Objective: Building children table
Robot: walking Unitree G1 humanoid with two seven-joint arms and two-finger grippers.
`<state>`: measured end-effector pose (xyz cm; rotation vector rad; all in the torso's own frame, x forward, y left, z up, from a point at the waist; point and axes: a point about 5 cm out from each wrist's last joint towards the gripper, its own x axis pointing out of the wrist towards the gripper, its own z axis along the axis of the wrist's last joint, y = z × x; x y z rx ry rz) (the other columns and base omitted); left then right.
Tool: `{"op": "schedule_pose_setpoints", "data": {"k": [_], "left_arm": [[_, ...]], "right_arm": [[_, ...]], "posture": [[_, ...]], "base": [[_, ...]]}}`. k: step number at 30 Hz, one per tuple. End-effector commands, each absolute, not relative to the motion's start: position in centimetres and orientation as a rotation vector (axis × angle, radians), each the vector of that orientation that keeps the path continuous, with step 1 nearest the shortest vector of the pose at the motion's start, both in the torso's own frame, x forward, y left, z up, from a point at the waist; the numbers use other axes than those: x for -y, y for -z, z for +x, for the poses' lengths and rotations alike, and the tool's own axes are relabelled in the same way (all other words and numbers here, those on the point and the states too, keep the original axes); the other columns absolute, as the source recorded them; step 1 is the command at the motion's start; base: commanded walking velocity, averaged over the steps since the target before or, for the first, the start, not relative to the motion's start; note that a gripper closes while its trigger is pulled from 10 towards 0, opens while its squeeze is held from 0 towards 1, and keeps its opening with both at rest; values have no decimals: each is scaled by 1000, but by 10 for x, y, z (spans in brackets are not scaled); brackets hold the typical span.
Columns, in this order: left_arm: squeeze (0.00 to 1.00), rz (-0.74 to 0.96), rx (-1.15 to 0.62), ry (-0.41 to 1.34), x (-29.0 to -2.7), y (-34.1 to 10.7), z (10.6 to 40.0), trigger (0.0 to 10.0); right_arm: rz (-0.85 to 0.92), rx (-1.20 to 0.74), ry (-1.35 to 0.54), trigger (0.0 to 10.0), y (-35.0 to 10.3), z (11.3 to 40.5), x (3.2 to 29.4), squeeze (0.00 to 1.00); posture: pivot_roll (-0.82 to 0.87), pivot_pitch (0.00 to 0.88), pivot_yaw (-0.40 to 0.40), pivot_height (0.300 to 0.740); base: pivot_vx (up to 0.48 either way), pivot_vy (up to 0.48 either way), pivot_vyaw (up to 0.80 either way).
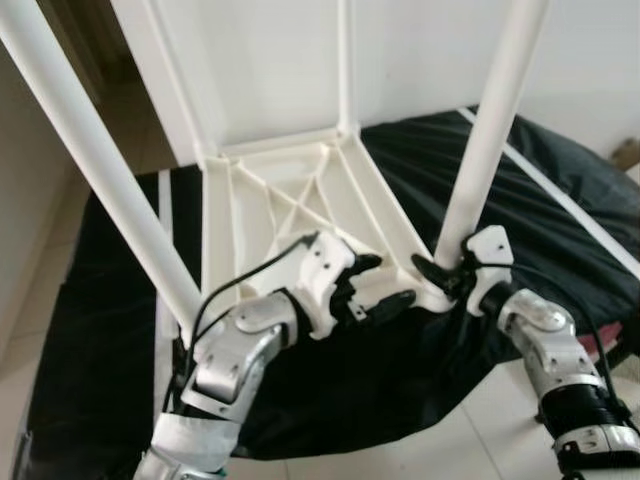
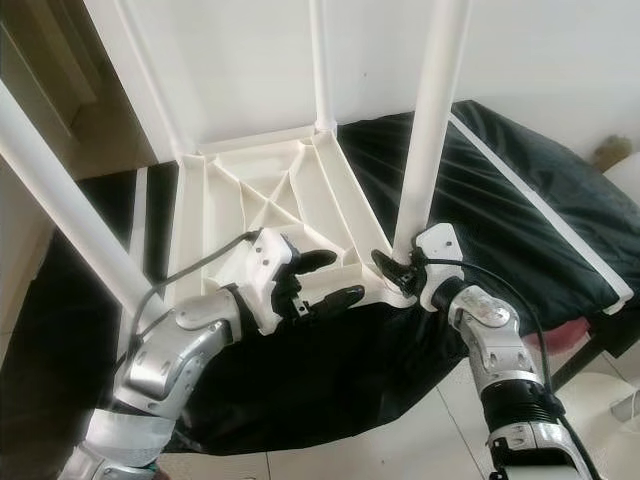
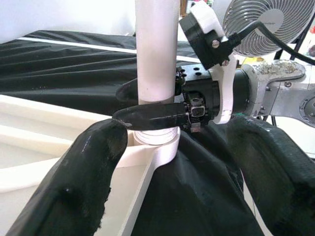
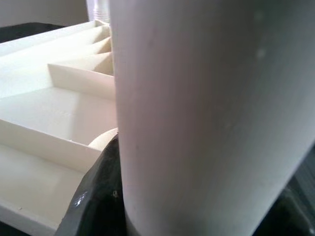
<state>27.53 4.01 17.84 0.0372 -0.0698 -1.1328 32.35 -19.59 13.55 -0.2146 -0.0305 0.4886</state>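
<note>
Lying upside down on glossy black sheeting (image 1: 560, 190), the ribbed white plastic tabletop (image 1: 290, 190) carries smooth round legs, cut off above. Right gripper (image 1: 447, 275) clamps the near-right corner leg (image 1: 490, 130); left gripper (image 1: 385, 285) hangs open beside it.

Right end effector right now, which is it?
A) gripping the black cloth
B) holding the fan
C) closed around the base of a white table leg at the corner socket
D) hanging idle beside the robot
C: the right end effector has a finger on each side of the white table leg, just above its socket in the upturned table top.
</note>
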Motion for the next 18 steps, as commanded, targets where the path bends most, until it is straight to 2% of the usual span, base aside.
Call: {"op": "schedule_pose_setpoints", "data": {"k": [1, 6, 7, 8, 9, 11, 18], "left_arm": [[0, 35, 69, 1134, -40, -180, 277, 10000], [0, 35, 69, 1134, -40, -180, 277, 10000], [0, 34, 70, 1135, -40, -180, 277, 10000], [0, 35, 67, 1139, -39, -179, 277, 10000], [0, 35, 67, 1139, -39, -179, 277, 10000], [0, 40, 61, 1143, -38, -177, 277, 10000], [0, 39, 55, 1151, -36, -175, 277, 10000]], "right_arm": [[-248, -37, -483, 10000, -121, 320, 194, 0], [-248, -37, -483, 10000, -121, 320, 194, 0], [-241, -49, -449, 10000, -120, 321, 194, 0], [-179, -66, -305, 10000, -118, 322, 191, 0], [-179, -66, -305, 10000, -118, 322, 191, 0], [-112, -99, -90, 10000, -116, 322, 188, 0], [-43, -106, 81, 10000, -112, 314, 176, 0]], "posture": [[-30, 0, 75, 740], [-30, 0, 75, 740], [-35, 0, 77, 740], [-45, 0, 81, 740], [-45, 0, 81, 740], [-51, 0, 84, 740], [-64, 0, 89, 740]], "base": [[0, 0, 0], [0, 0, 0], [0, 0, 0], [0, 0, 0], [0, 0, 0], [0, 0, 0], [0, 0, 0]]}}
